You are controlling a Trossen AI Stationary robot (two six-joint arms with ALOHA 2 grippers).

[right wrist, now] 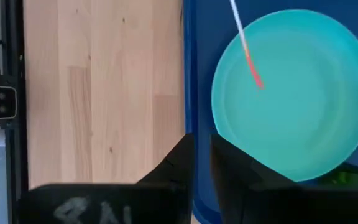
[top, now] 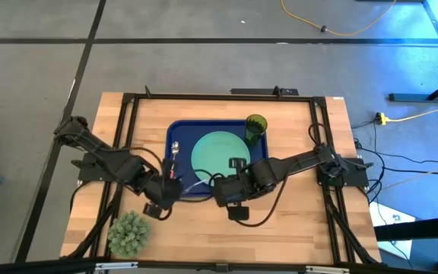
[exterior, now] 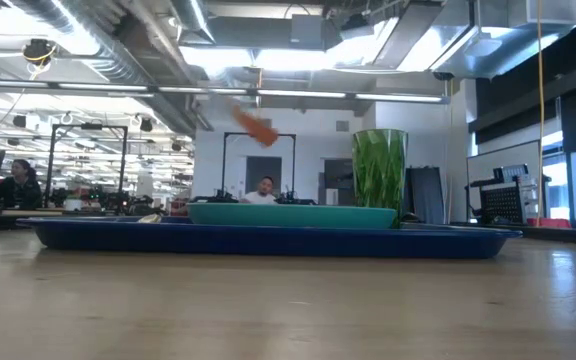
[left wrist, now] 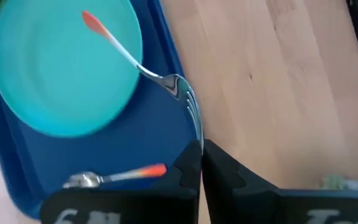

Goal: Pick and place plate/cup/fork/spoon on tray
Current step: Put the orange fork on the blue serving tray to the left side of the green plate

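wooden table (exterior: 288, 310), blue tray (exterior: 268, 238) on it, open-plan office behind

Mint-green plate (top: 219, 152), dark blue tray (top: 179, 131)

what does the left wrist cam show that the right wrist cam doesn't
Only left wrist: the spoon lying in the tray, and the left gripper shut on the fork's tines. Both: a green sliver of the cup beside the plate, and the plate in the tray, with the fork's orange handle over it.
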